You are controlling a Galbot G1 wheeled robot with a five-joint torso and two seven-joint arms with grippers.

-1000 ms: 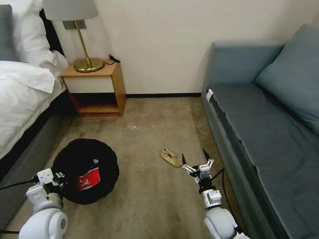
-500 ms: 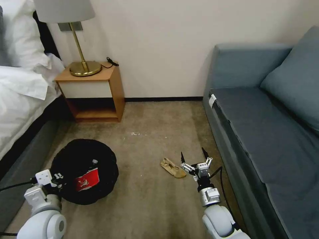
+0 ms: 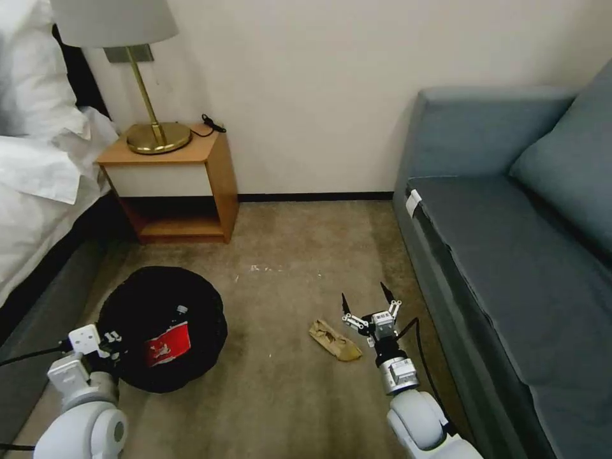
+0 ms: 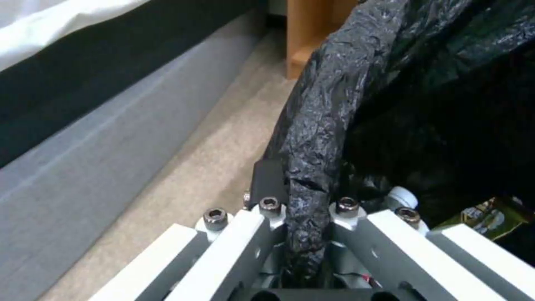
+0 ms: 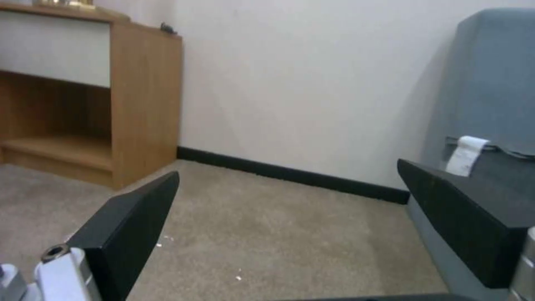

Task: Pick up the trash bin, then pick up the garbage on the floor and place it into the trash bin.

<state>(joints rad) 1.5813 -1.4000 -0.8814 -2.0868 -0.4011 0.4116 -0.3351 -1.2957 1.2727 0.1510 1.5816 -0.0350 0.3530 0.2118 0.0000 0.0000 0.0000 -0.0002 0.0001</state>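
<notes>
The trash bin (image 3: 159, 299), round and black with a bag liner, sits on the carpet at my left. My left gripper (image 3: 109, 339) is shut on its near rim; the left wrist view shows the jaws clamped over the bag-covered rim (image 4: 317, 138). Inside lie a red-white packet (image 3: 167, 344), a bottle with a white cap (image 4: 402, 196) and a green wrapper. A tan paper piece (image 3: 335, 340) lies on the floor just left of my right wrist. My right gripper (image 3: 364, 296) stands open above the carpet, its fingers (image 5: 123, 234) spread wide with nothing between them.
A grey-blue sofa (image 3: 510, 255) runs along the right, close to my right arm. A wooden nightstand (image 3: 178, 185) with a brass lamp (image 3: 150, 131) stands at the back left, and the bed (image 3: 38, 191) is on the left. Open carpet (image 3: 287, 255) lies between.
The whole view has shifted as the camera moved forward. The tan paper now lies nearer, beside my right wrist instead of level with the fingertips. The left gripper still holds the bin.
</notes>
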